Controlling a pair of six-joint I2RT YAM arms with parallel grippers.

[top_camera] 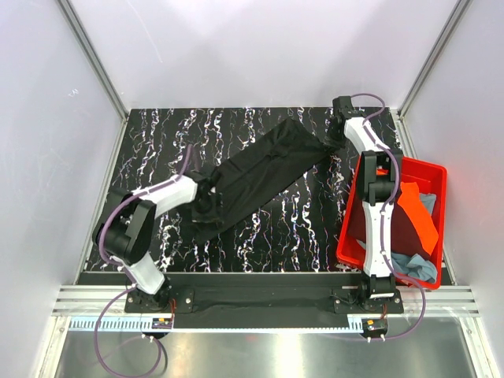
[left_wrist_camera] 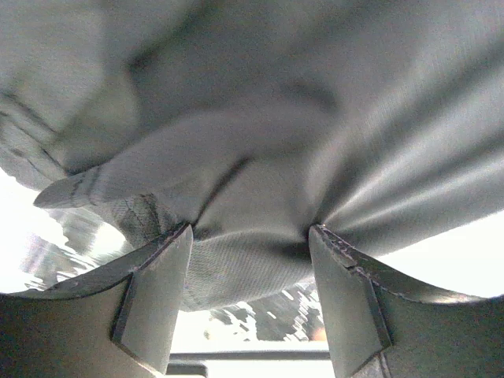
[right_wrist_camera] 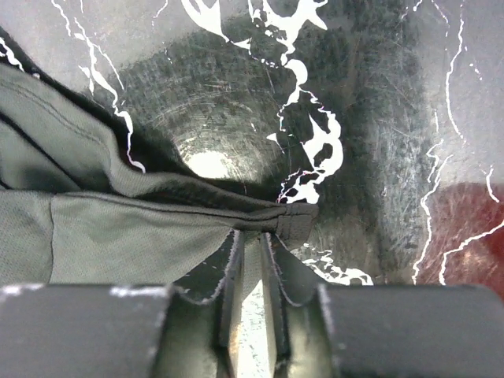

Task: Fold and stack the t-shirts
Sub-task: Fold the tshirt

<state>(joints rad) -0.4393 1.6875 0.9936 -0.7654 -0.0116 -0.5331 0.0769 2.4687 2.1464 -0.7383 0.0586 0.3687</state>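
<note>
Gripping a gathered fold of the black t-shirt [left_wrist_camera: 315,118], the left pincer [left_wrist_camera: 252,236] holds cloth bunched between its two grey fingers [left_wrist_camera: 157,299]. Creases fan out from both tips, and fabric fills the wrist view above them. Seen from overhead, this grip sits at the shirt's near-left end, left of the middle of the worktop [top_camera: 157,134]. From there the shirt runs as one long diagonal band towards the far right, where the right pincer [top_camera: 334,140] meets its far corner. In the right wrist view the jaws stand only a narrow slit apart, and the stitched hem corner lies right at their tips; whether they pinch it cannot be told. From that corner the shirt spreads leftwards in soft folds over the worktop.

Right of the band, well apart from the left pincer, a red bin [top_camera: 421,164] sits at the worktop's right edge. It contains an orange t-shirt [top_camera: 417,213], a maroon t-shirt [top_camera: 400,240] and a grey-blue t-shirt [top_camera: 421,269], loosely heaped. The right arm [top_camera: 378,228] passes in front of the bin's left part and covers some of it.

The black cloth is a matt, fine knit. The worktop is glossy black with white marble-like veins. The bin is rectangular, smooth, rigid plastic.
</note>
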